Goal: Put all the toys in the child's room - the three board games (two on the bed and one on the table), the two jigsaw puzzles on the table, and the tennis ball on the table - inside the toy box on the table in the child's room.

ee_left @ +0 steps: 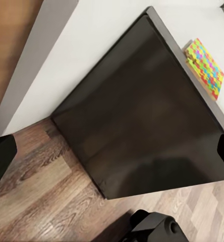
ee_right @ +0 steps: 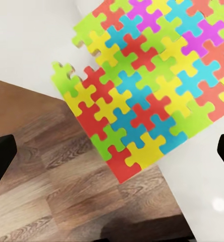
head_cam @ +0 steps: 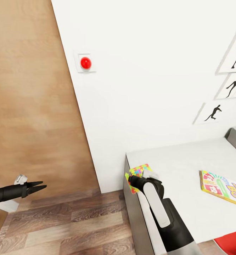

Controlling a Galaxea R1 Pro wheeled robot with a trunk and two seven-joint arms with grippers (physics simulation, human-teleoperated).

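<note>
Lower centre: my right gripper (head_cam: 132, 180), jaws spread, over jigsaw puzzle (ee_right: 152, 85) — thin, light, stiff; I'd pinch overhanging corner. Left gripper (head_cam: 40, 186) pressed together.

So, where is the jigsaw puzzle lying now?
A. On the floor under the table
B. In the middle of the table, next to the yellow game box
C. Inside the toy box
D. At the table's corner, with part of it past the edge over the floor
D: the jigsaw puzzle sits at the corner of the table, and the right wrist view shows its lower pieces overhanging the wood floor.
</note>
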